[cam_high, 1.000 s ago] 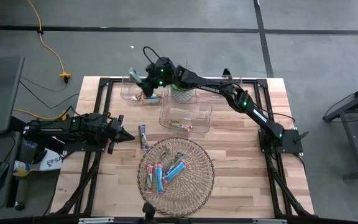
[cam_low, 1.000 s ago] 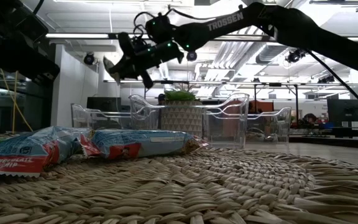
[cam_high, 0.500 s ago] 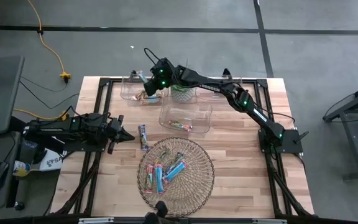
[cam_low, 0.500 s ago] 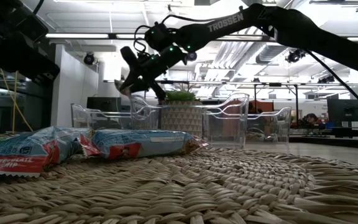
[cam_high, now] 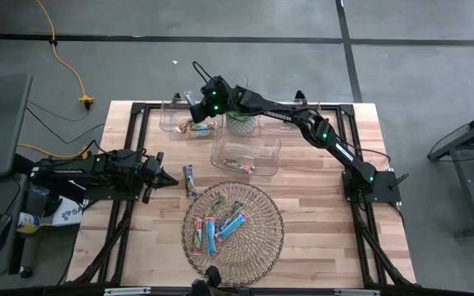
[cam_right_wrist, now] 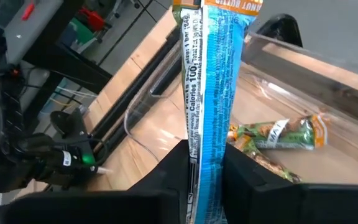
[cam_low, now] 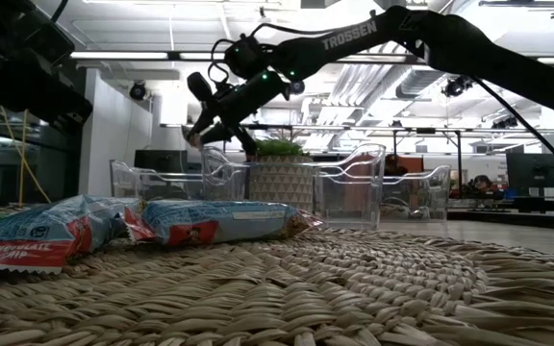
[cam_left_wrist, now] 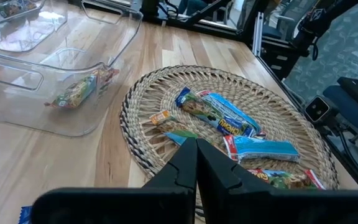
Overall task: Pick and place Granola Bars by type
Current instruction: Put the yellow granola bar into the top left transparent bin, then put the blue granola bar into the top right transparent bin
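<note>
Right arm outstretched — fingers (cam_right_wrist: pixel 205 163) pinching bar (cam_right_wrist: pixel 215 74).

The blue bar (cam_right_wrist: pixel 211 93) runs off the right wrist picture's top edge, its lower end buried between the right tool (cam_right_wrist: pixel 205 163) fingers. Overhead, bars in the far bin (cam_high: pixel 189 125) are too small to read. The wicker tray (cam_left_wrist: pixel 303 134) is clipped at the edge.
</note>
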